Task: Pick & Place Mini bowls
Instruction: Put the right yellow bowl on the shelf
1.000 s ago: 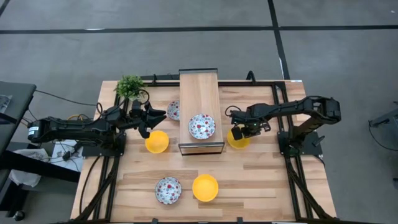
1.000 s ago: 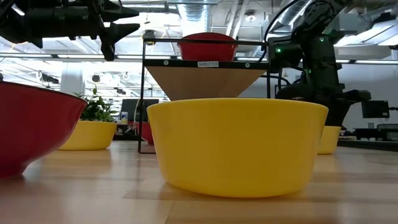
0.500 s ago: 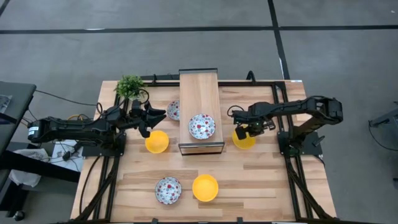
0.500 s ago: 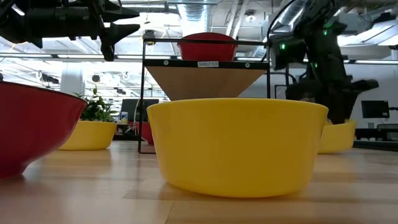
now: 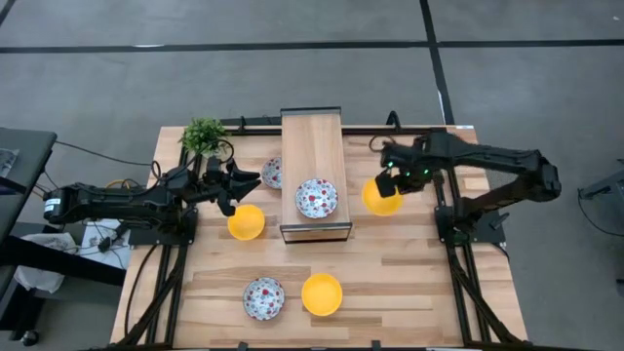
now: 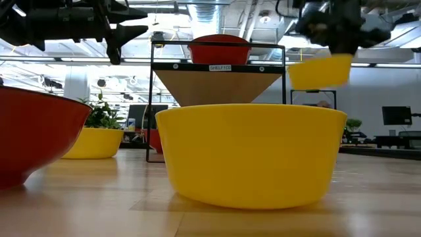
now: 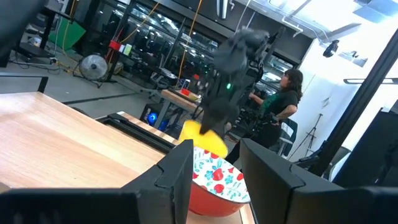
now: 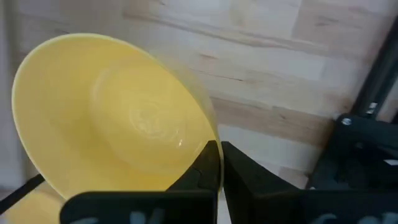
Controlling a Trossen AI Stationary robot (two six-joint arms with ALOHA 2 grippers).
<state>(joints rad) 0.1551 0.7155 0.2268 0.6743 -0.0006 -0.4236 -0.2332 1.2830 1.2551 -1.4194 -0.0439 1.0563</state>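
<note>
I am holding a yellow bowl [image 5: 381,196] by its rim in my right hand [image 5: 390,182], fingers clamped on the rim, right of centre in the high view, clear of the bench [image 5: 409,268]. The shelf [image 5: 314,146] lies just to its left, the likely target, carrying one floral bowl [image 5: 316,197]. My left hand [image 5: 246,179] is waiting left of the shelf, fingers apart.
</note>
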